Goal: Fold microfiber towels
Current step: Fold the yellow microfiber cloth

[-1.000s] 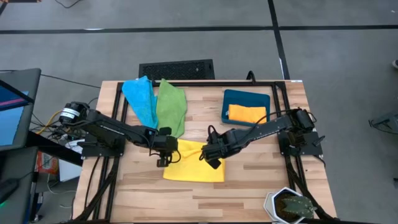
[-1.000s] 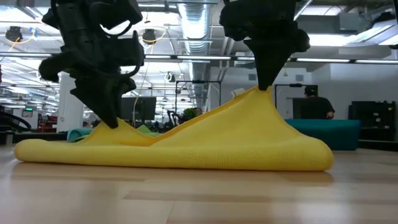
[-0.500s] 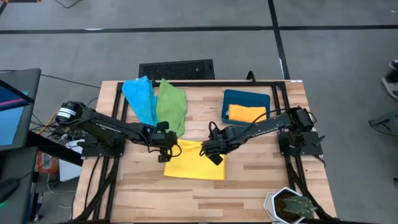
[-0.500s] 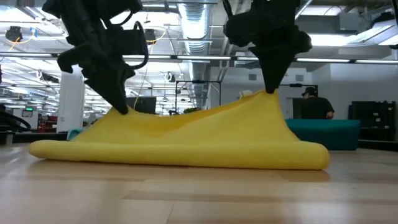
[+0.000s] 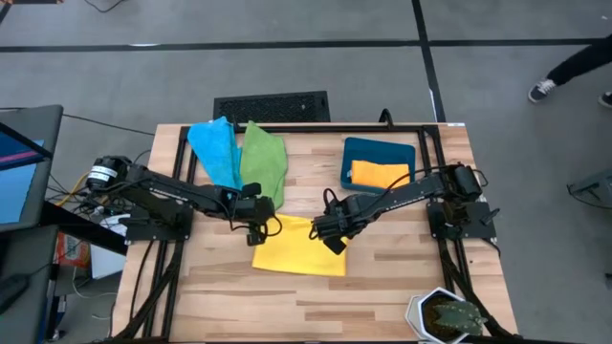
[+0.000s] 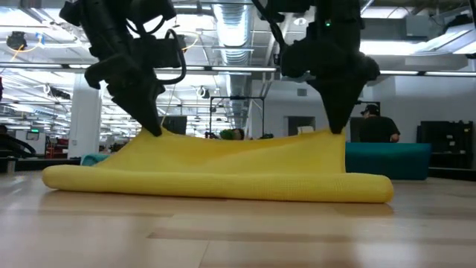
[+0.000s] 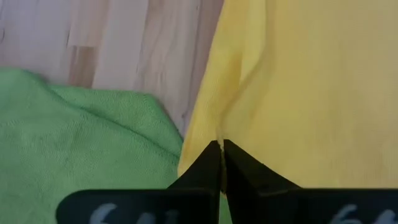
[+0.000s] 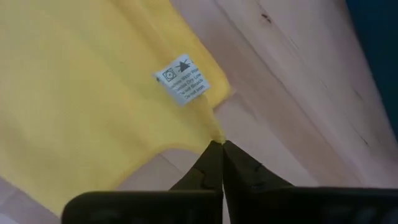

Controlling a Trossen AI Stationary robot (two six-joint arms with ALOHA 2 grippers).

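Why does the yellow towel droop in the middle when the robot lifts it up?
Probably because the yellow towel is soft and floppy: it sags between the left pincer and the right pincer, each pinching a corner. It also looks light, since thin fingertips hold it up. Its lower edge drapes flat on the table.

— Any legible markings?
— One white care label (image 8: 185, 80), sewn at the corner of the yellow towel (image 8: 81, 99). It carries small symbols and several printed lines, too fine to read.
— Anything else?
— Pale characters on the left wrist's dark housing, cut off, unreadable.
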